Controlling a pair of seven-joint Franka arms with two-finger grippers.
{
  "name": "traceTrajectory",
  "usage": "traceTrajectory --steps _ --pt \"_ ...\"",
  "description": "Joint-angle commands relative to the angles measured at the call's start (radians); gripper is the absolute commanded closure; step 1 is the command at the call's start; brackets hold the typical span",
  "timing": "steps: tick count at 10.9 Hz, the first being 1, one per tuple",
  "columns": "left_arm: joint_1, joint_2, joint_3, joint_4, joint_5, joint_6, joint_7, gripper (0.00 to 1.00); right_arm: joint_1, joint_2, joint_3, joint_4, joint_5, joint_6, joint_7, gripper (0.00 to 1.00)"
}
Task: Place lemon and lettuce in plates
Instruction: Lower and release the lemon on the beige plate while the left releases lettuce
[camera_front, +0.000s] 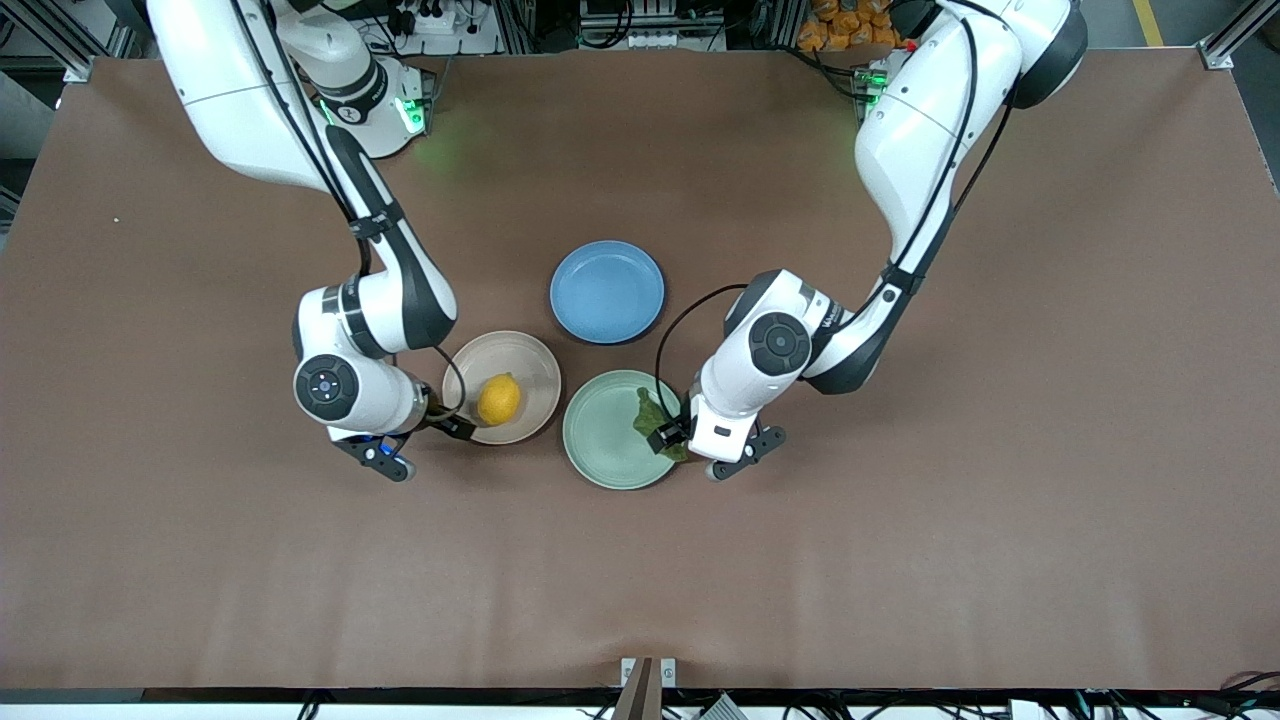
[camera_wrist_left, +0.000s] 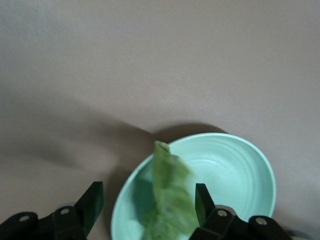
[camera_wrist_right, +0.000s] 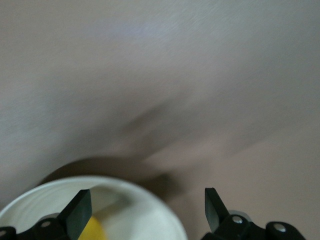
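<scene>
The lemon (camera_front: 498, 399) lies in the beige-pink plate (camera_front: 520, 358). My right gripper (camera_front: 460, 424) is open at that plate's rim on the right arm's side, with nothing between its fingers. In the right wrist view the right gripper (camera_wrist_right: 146, 210) stands wide over the plate's rim (camera_wrist_right: 150, 206), and a bit of the lemon (camera_wrist_right: 93, 231) shows by one finger. The lettuce (camera_front: 653, 418) lies in the mint green plate (camera_front: 603, 432) near its edge. My left gripper (camera_front: 669, 437) is open just over the leaf. In the left wrist view the lettuce (camera_wrist_left: 169, 200) sits loose between the open fingers, over the mint plate (camera_wrist_left: 230, 170).
A blue plate (camera_front: 607, 291) with nothing in it lies farther from the front camera than the two other plates, close to both. Brown table cloth (camera_front: 900, 560) stretches all around the plates.
</scene>
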Motion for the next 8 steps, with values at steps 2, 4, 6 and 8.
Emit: traceTrajectory --steps 2,4,6,8 --pt "0.056 -0.045 -0.001 -0.001 0.025 -0.114 0.11 0.17 -0.053 -0.027 0.005 -0.052 -0.074 0.006 -0.089 0.0" --pt "0.089 -0.059 -0.001 -0.001 0.025 -0.159 0.164 0.17 -0.09 -0.039 0.005 -0.082 -0.075 0.015 -0.154 0.0" --pt "0.099 -0.065 0.002 -0.001 0.03 -0.2 0.203 0.17 -0.116 -0.056 0.005 -0.127 -0.075 0.058 -0.214 0.0" --pt "0.109 -0.065 0.005 0.001 0.088 -0.24 0.209 0.13 -0.143 -0.056 0.005 -0.15 -0.077 0.081 -0.251 0.0"
